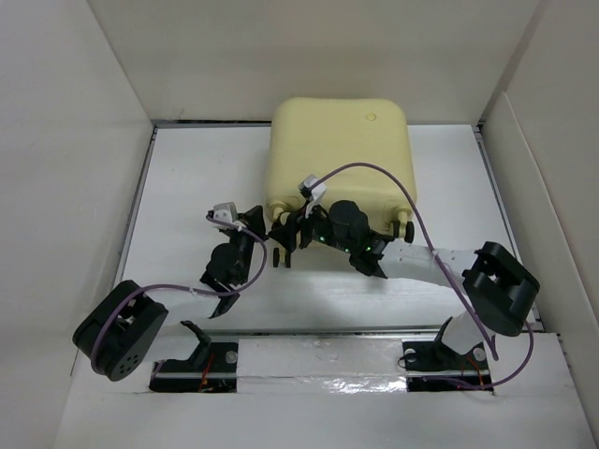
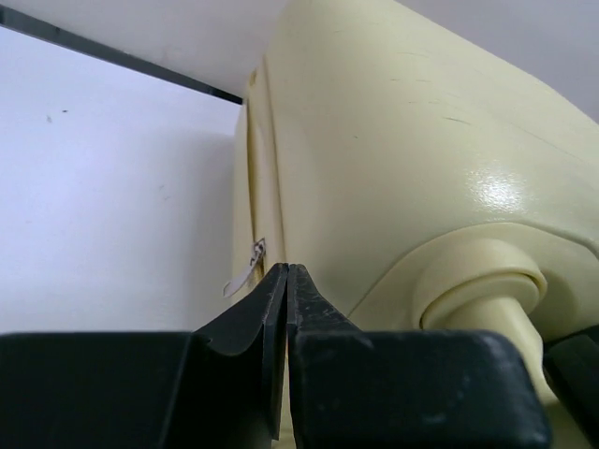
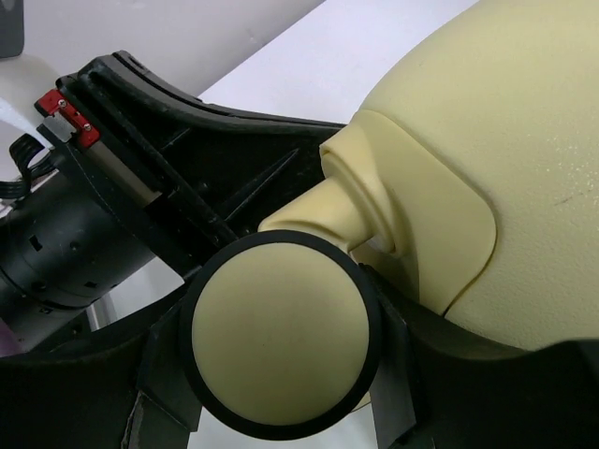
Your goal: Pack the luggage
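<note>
The luggage (image 1: 337,150) is a pale-yellow hard-shell suitcase lying closed at the back middle of the white table, with a round emblem on top. Both grippers meet at its near left corner. My left gripper (image 2: 288,271) is shut, its tips in the air just left of the shell (image 2: 393,140), in its view just right of a small silver zipper pull (image 2: 245,271); nothing shows between its jaws. My right gripper (image 3: 276,374) is shut on a black-rimmed yellow wheel (image 3: 281,337) of the luggage (image 3: 505,140), one finger on each side. From above, the left gripper (image 1: 271,232) and right gripper (image 1: 293,227) nearly touch.
White walls enclose the table on the left, back and right. A second wheel (image 1: 404,224) sticks out at the suitcase's near right corner. A purple cable (image 1: 393,182) arcs over the shell. The left arm's black body (image 3: 75,243) lies close beside the right gripper.
</note>
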